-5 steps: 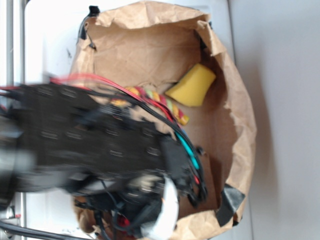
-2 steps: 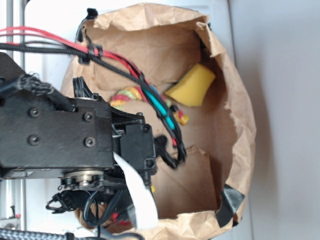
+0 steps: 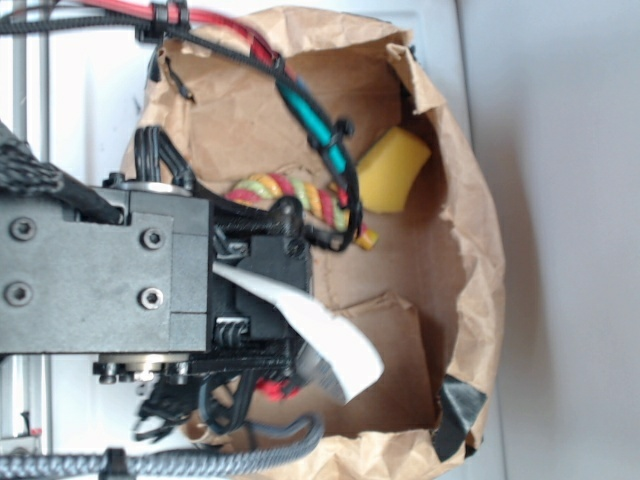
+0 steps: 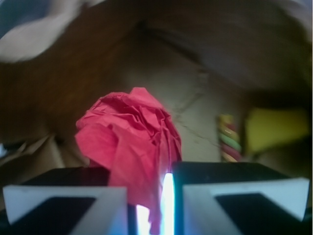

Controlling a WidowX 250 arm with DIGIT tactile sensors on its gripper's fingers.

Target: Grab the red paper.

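The claw (image 4: 149,196) has its two pads nearly together, pinching the lower edge of the red paper (image 4: 129,142). The wad looks light, soft and crushable, so a hold deeper in its creased bulk seems safer than this thin fold.

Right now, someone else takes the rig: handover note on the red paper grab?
Tool: shut on the red paper, wad pinched at its lower edge between the two pads per the wrist view.
Location: inside the brown paper bag, near its lower-left part; rope toy and yellow block lie apart, untouched.
Done: grasp.
Left: confirm the grip is secure; in the exterior view the arm hides most of the paper.
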